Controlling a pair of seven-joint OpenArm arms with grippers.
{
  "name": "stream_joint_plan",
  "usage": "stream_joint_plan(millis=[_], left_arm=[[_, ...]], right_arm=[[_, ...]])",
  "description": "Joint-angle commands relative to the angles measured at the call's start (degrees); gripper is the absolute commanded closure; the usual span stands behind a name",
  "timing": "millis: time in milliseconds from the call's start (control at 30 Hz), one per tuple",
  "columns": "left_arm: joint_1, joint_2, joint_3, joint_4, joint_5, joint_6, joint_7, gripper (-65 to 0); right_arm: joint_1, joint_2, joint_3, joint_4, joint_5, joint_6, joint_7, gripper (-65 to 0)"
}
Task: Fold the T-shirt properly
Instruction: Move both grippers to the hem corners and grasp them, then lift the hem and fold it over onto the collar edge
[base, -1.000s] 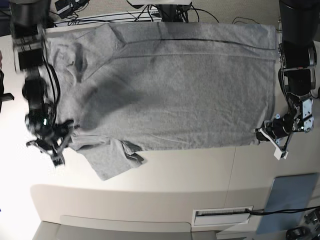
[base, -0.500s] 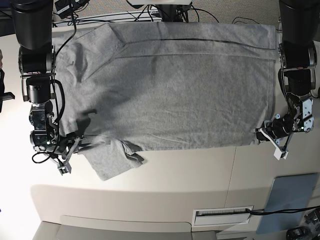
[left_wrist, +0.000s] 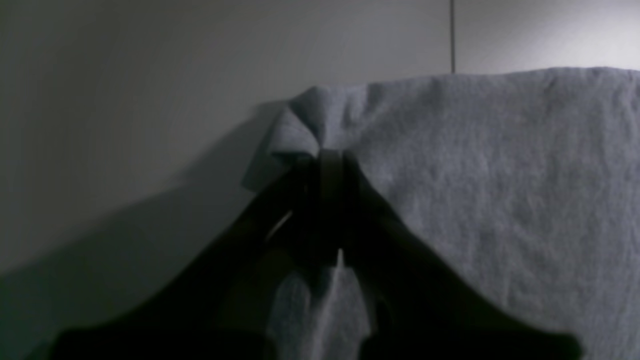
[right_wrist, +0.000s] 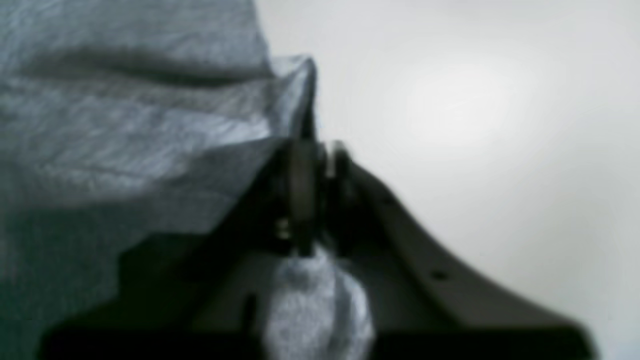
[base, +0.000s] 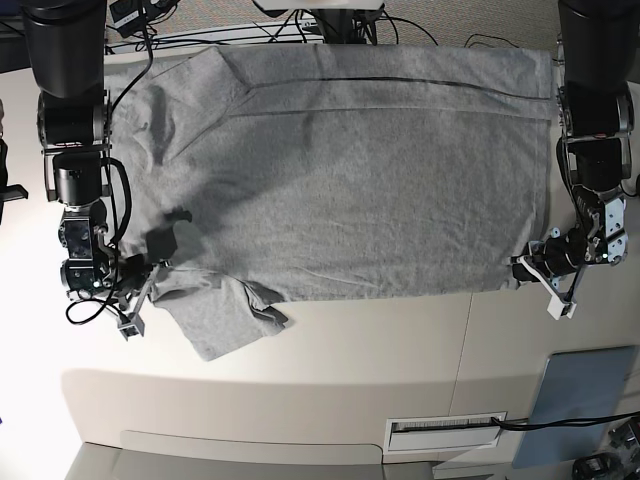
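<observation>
The heather-grey T-shirt (base: 350, 170) lies spread flat across the table, plain side up, with one sleeve (base: 225, 322) sticking out at the lower left. My left gripper (base: 522, 270) is shut on the shirt's lower right hem corner. In the left wrist view the gripper (left_wrist: 331, 156) pinches a bunched corner of the cloth (left_wrist: 500, 175). My right gripper (base: 150, 287) is closing on the shirt's edge just above the sleeve. The right wrist view shows that gripper (right_wrist: 315, 150) pinching a raised fold of cloth (right_wrist: 125, 125).
A flat grey-blue panel (base: 585, 392) lies at the lower right, near a white slotted strip (base: 445, 432). Cables (base: 250, 30) run along the far edge behind the shirt. The table's front edge (base: 300, 385) is below the shirt.
My right gripper has come down onto the shirt's edge by the sleeve and is closing on it, pinching a small fold. The left arm has not moved.
</observation>
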Motion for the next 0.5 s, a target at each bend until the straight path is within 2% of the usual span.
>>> stream_joint_plan(millis=[0, 67, 133, 167, 267, 400, 467], left_arm=[[-1.07, -0.79, 0.04, 0.42, 0.59, 0.02, 0.33, 0.0], [-1.07, -0.81, 0.04, 0.42, -0.26, 0.04, -0.70, 0.0], [-1.09, -0.85, 0.04, 0.55, -1.46, 0.02, -0.68, 0.0], [-1.07, -0.98, 0.04, 0.85, -2.16, 0.02, -0.46, 0.0], [-1.07, -1.40, 0.04, 1.95, -4.98, 0.00, 1.29, 0.0], [-1.07, -2.75, 0.04, 3.17, -10.01, -0.28, 4.74, 0.0], [-1.05, -3.74, 0.04, 3.50, -12.26, -1.81, 5.60, 0.0]], right_arm=[[1.40, 0.70, 0.22, 0.61, -0.57, 0.07, 0.70, 0.0], [1.38, 0.70, 0.22, 0.61, -0.55, -1.97, 3.21, 0.0], [1.40, 0.76, 0.22, 1.07, -0.55, -6.73, 4.83, 0.0], [1.38, 0.90, 0.24, 1.88, -0.55, -8.07, 4.76, 0.0], [0.81, 2.08, 0.24, 6.05, -0.11, -8.55, 3.17, 0.0], [-4.61, 5.86, 0.24, 18.18, 2.45, -8.85, 1.88, 0.0], [-8.59, 8.02, 0.24, 25.29, 3.17, -11.02, 1.66, 0.0]])
